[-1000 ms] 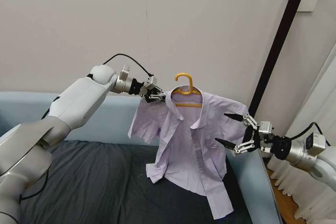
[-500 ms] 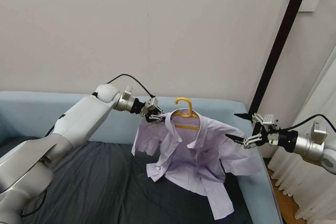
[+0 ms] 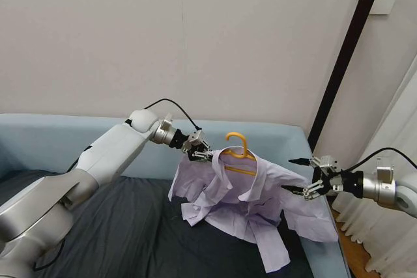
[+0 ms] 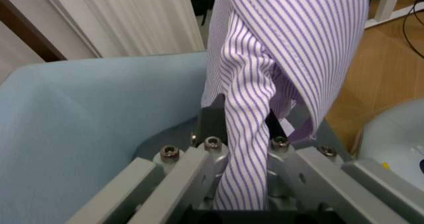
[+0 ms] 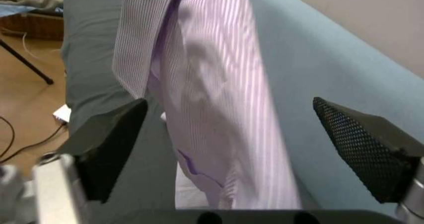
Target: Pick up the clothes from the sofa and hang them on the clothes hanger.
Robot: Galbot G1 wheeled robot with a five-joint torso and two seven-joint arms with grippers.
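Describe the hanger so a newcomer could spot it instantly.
Find the light blue sofa; over its right end the left gripper holds up a lilac striped shirt. The hanger sits inside the collar: the only yellow thing, its hook poking above the fabric.

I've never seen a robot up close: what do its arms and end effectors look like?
The left arm and right arm are smooth, rounded, pale grey shells narrowing to silvery wrists, each with a thin black cable looping outside. The left end effector is bolted grey metal; the right end effector has dark, dotted fingers.
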